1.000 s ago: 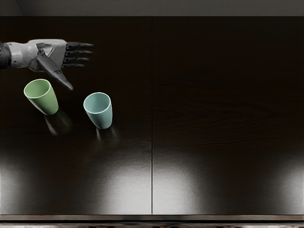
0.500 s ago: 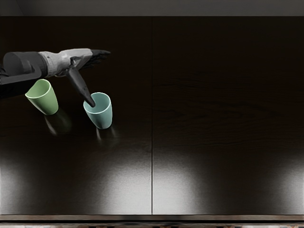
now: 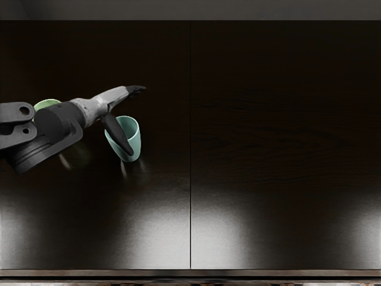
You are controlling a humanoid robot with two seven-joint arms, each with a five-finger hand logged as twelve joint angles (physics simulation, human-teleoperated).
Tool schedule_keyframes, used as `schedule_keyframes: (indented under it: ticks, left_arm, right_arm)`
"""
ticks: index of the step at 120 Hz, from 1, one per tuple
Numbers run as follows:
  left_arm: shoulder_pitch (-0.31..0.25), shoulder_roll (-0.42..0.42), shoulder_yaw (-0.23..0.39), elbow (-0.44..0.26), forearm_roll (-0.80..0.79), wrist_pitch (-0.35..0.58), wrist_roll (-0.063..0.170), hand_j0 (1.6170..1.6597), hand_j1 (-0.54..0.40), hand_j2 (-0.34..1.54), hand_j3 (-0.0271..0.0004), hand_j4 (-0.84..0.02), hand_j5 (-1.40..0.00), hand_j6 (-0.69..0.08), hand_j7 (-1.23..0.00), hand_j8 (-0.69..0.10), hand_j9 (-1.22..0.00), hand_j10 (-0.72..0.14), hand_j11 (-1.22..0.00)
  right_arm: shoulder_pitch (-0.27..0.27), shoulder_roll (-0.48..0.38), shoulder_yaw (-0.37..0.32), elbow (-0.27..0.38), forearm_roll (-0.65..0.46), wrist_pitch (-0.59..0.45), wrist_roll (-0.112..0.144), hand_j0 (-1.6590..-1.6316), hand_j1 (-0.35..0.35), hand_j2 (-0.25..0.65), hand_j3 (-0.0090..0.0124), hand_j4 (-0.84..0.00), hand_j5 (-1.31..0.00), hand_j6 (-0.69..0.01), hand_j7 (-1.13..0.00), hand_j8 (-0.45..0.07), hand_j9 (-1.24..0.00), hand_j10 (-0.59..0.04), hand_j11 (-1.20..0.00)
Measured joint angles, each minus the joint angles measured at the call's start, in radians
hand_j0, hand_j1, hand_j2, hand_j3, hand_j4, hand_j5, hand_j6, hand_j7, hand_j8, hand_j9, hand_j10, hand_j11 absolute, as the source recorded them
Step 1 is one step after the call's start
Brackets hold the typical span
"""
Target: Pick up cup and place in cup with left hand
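Teal cup (image 3: 137,140) looks like the grab, so with the left hand (image 3: 112,99) open, thumb apart, I'd straddle it before squeezing or it'll probably tip.

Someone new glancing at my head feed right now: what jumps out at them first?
Probably the left hand, reaching in from the left with fingers extended and its dark thumb angled across the teal cup. Next, the pale green cup farther left, mostly hidden by the left arm, only part of its rim and inside showing.
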Motion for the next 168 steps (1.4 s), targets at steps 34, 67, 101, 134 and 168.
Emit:
schedule_keyframes:
  ticks: [34,67,101,134,168]
  left_arm:
    - [0.000,0.003,0.040,-0.004,0.025,0.035,0.006,1.6580,0.123,0.04,0.0000,-0.191,-0.25,-0.192,-0.25,-0.192,-0.25,-0.191,-0.25]
    - [0.000,0.011,0.058,-0.019,0.027,0.042,0.006,1.6580,0.054,0.05,0.0000,-0.248,-0.32,-0.249,-0.32,-0.249,-0.32,-0.248,-0.32]
    - [0.000,0.012,0.063,-0.026,0.064,0.043,0.008,1.6581,-0.081,0.08,0.0000,-0.356,-0.46,-0.356,-0.46,-0.352,-0.46,-0.356,-0.46]
    - [-0.005,0.012,0.072,-0.034,0.068,0.043,0.008,1.6574,-0.118,0.09,0.0000,-0.413,-0.53,-0.414,-0.53,-0.329,-0.53,-0.367,-0.53]
    - [-0.052,0.033,0.073,-0.053,0.064,0.040,0.008,1.6568,-0.113,0.09,0.0000,-0.424,-0.56,-0.409,-0.56,-0.323,-0.56,-0.365,-0.56]
  right_arm:
    - [0.000,0.000,0.000,0.000,0.000,0.000,0.000,-1.6581,-0.349,0.000,0.0000,0.000,0.00,0.000,0.00,0.000,0.00,0.000,0.00]
    - [0.000,0.000,0.000,0.000,0.000,0.000,0.000,-1.6581,-0.349,0.000,0.0000,0.000,0.00,0.000,0.00,0.000,0.00,0.000,0.00]
    - [0.000,0.000,0.000,0.000,0.000,0.000,0.000,-1.6581,-0.349,0.000,0.0000,0.000,0.00,0.000,0.00,0.000,0.00,0.000,0.00]
    - [0.000,0.000,0.000,0.000,0.000,0.000,0.000,-1.6581,-0.349,0.000,0.0000,0.000,0.00,0.000,0.00,0.000,0.00,0.000,0.00]
    - [0.000,0.000,0.000,0.000,0.000,0.000,0.000,-1.6581,-0.349,0.000,0.0000,0.000,0.00,0.000,0.00,0.000,0.00,0.000,0.00]
